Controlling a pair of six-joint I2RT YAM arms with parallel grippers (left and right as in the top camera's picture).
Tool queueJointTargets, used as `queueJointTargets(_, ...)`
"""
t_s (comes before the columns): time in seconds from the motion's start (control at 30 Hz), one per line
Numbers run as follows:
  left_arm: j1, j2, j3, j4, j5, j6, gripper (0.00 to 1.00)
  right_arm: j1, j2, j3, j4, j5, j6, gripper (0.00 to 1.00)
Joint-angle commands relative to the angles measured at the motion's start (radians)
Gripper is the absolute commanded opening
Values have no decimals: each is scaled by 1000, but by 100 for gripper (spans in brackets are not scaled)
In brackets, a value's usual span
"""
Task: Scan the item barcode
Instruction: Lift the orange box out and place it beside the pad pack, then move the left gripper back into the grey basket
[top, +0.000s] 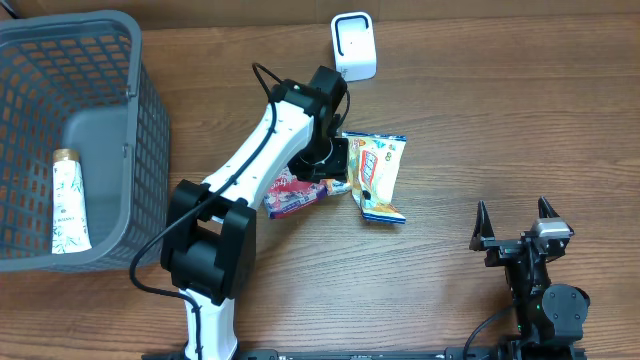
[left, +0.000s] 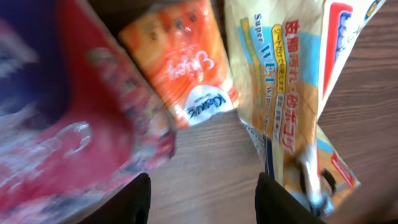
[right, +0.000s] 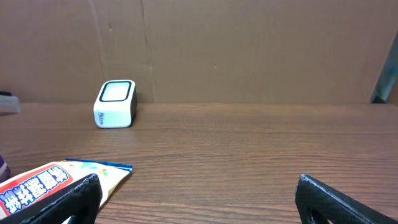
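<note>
at the far left of the table (top: 480, 110), the grey basket (top: 150, 130) holds one white tube (top: 70, 200); it is the next item to fetch. in the middle, your left gripper (left: 202, 186) hangs low over a cluster of packets. its jaws are partly apart with only bare wood between them, so it holds nothing. under it lie a red packet (top: 295, 195), an orange tissue packet (left: 180, 68) and a yellow wet-wipe packet (top: 378, 172). all three lie flat and close together, the red one seeming to overlap the orange, and all are well short of the white scanner (top: 353, 45) standing beyond them. i judge you have just released a packet on the table, since no item is lifted and nothing faces the scanner window. the next move calls for leaving the packets and reaching into the basket for the tube, then turning its barcode side toward the scanner. at the far right, your right gripper (top: 512, 208) sits with jaws spread wide and empty, well apart from the packets.

no barcode shows on the tube, so you cannot tell which face to present. the orange packet is hidden under the arm in the overhead view, and so are the left fingers. the red packet is blurred and cut off in the left wrist view.
</note>
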Motion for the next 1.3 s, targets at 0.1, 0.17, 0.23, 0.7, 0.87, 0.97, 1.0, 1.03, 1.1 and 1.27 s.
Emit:
queueJointTargets(0.1,60,0,302,-189,-46,60,48,4,-10,-10,8,2,2,100)
queueJointTargets(0.17,74,0,396,-253,-45,74,48,4,-10,-10,8,2,2,100)
queueJointTargets(0.23,92,0,506,-325,-45,84,50,4,-10,-10,8,2,2,100)
queueJointTargets(0.7,376,-215,852,-474,-178,132,100,4,-10,-10,8,2,2,100)
queueJointTargets(0.87,575,-299,851,-474,-306,131,100,4,-10,-10,8,2,2,100)
queueJointTargets(0.97,702,-308,851,-474,-410,122,100,4,-10,-10,8,2,2,100)
queueJointTargets(1.0,735,-307,848,-474,-431,119,100,4,-10,-10,8,2,2,100)
queueJointTargets(1.03,769,-305,840,-474,-446,120,100,4,-10,-10,8,2,2,100)
queueJointTargets(1.1,829,-300,817,-474,-470,120,100,4,-10,-10,8,2,2,100)
queueJointTargets(1.27,904,-275,718,-435,-575,117,100,4,-10,-10,8,2,2,100)
